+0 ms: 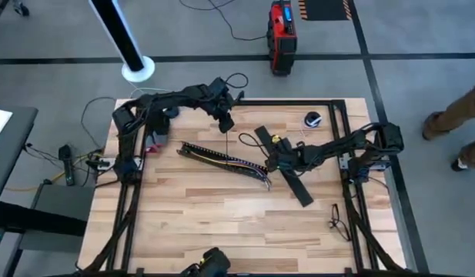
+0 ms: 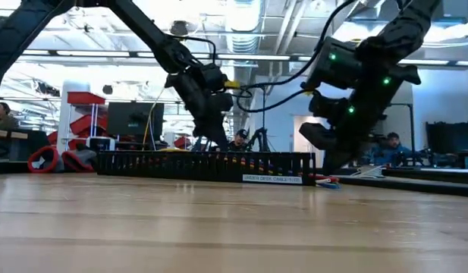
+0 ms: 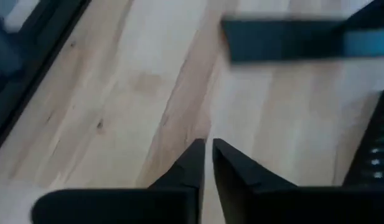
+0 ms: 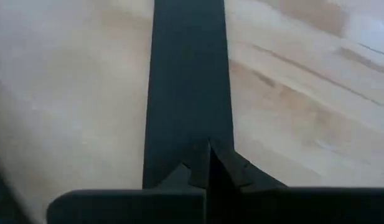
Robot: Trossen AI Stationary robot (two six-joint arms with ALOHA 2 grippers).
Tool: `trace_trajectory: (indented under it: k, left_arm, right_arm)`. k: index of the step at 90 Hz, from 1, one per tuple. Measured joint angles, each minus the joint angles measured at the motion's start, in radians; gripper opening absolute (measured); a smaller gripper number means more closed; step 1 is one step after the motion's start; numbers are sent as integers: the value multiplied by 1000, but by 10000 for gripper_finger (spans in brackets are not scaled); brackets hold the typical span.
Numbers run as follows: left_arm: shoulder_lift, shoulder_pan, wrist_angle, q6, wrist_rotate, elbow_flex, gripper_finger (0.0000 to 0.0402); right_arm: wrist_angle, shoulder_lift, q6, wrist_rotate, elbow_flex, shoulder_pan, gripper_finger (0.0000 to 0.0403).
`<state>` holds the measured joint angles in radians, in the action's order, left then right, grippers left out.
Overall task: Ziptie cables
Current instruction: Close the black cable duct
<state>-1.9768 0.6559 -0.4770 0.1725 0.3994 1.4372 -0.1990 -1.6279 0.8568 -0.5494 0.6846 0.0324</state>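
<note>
We see the cables [image 1: 222, 159] lying in the slotted channel [image 1: 192, 151] mid-table with no tie on them — left gripper [image 1: 227, 125] hangs pinched nearly shut above it, right gripper [image 1: 272, 163] closed over the flat black strip [image 1: 297, 187] — so the tying looks undone.

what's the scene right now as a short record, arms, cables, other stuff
left gripper: raised over the table's far side, a thin dark strand hanging below it
right gripper: fingers closed, above the flat black strip
cables: lying along the slotted channel mid-table
channel: curved, left of the strip
table: wooden, bare near side
round object: far right corner
person: legs beyond the table's right edge
</note>
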Motion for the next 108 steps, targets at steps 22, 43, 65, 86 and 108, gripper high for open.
trace_trajectory:
  k: [22,43,65,86,108]
  left_arm:
    - [-7,-6,30,-9,105,0,111]
    - [-7,-20,16,-27,105,0,134]
    - [-7,-41,-57,-23,97,-1,134]
    - [-3,-70,-125,33,-188,82,134]
    - [-2,-73,-145,64,-212,293,134]
  right_arm:
    - [30,0,-29,37,0,1,0]
    - [96,0,-100,117,0,0,0]
    - [124,-1,-129,140,0,-6,0]
    - [125,-1,-136,136,0,-7,0]
    - [124,-1,-152,133,0,-19,0]
